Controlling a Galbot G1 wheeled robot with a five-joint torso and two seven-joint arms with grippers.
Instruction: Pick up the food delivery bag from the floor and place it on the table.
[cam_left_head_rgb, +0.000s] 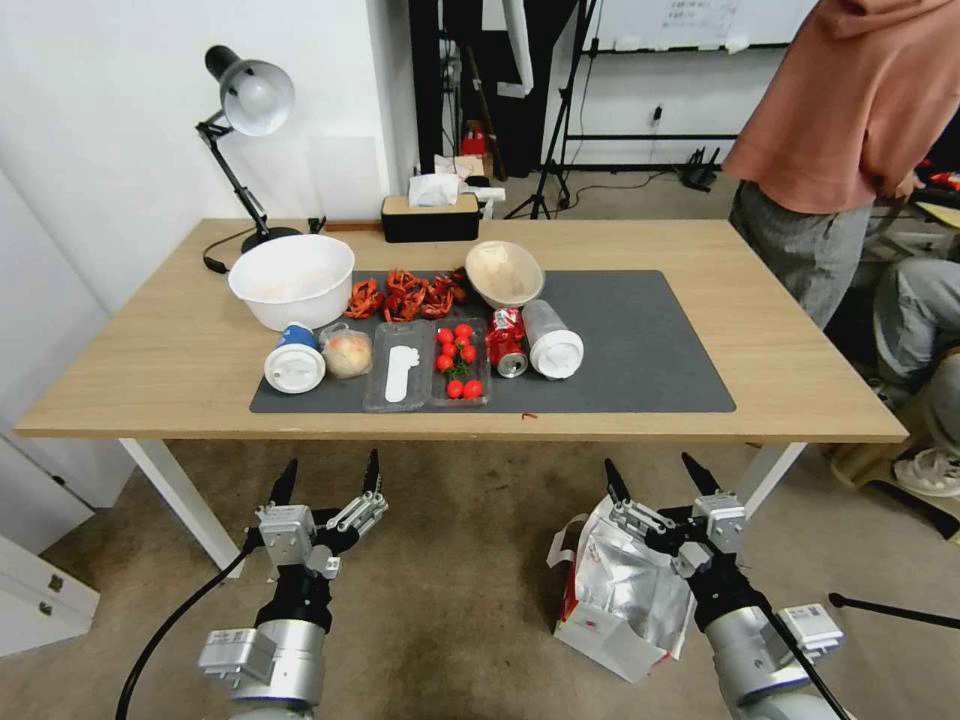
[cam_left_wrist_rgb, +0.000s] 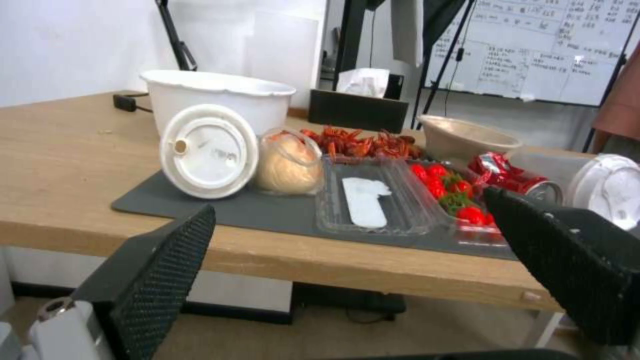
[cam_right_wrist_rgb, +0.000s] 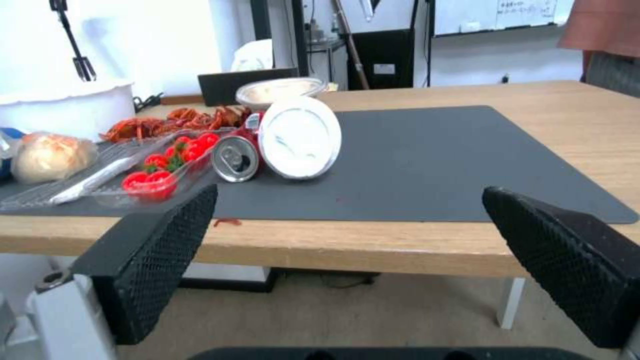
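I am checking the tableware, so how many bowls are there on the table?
2. A large white bowl stands at the mat's back left corner, near the lamp. A smaller beige bowl, tilted, is at the mat's back edge, behind the red can.

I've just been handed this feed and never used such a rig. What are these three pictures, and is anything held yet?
The wide picture is from the robot's head, looking down past its two arms. The left gripper and right gripper are both open and hold nothing. The other two pictures come from cameras on each wrist, looking out between that gripper's black fingers toward the table. On its grey mat lie bowls, cups, a can and tomatoes. The bag sits on the floor, under the right gripper.
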